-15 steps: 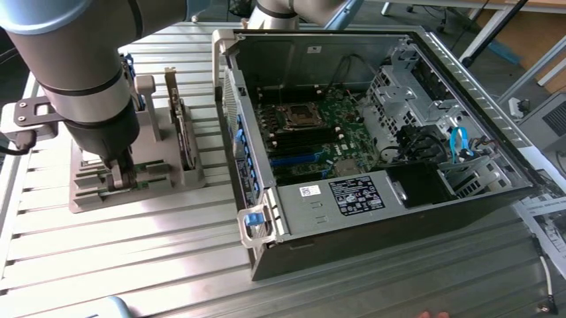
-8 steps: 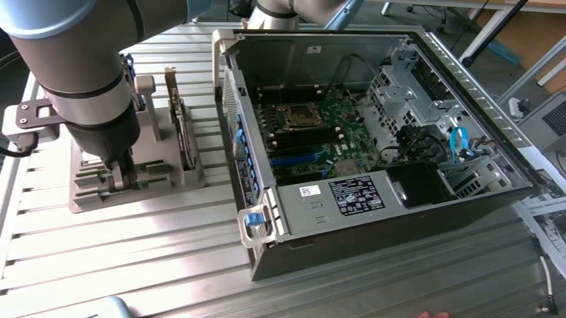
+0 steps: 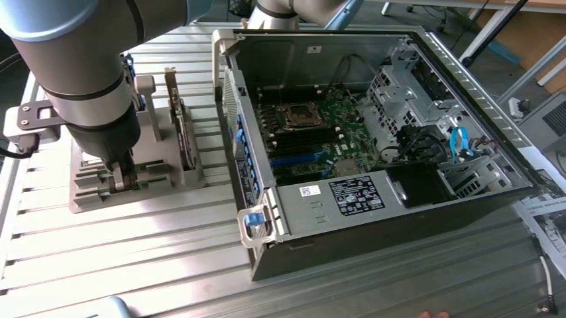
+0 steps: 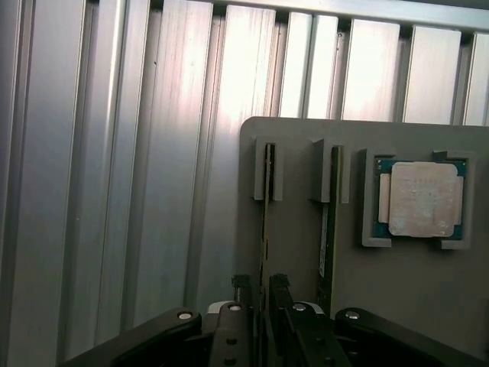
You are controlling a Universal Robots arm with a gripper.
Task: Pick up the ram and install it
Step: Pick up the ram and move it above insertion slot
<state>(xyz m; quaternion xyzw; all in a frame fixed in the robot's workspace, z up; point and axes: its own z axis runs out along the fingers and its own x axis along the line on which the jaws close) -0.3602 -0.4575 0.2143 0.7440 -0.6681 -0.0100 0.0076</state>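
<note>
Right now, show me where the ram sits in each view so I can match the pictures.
Wrist view: the ram stands edge-on in the gray holder, between the tool's open fingers.
Exterior view: at the exterior view's left, in that holder under the tool, mostly hidden by the arm.
Shared landmark: the gray holder.

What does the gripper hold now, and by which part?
Nothing is held: the jaws of the gripper stand open, one on each side of the ram in its holder.

Ribbed silver aluminium tabletop (image 3: 132, 265), streaked with bright white glare. Behind, toward the exterior view's right, dark slanted metal pole (image 3: 494, 30) against orange-brown surface (image 3: 541, 23).
</note>
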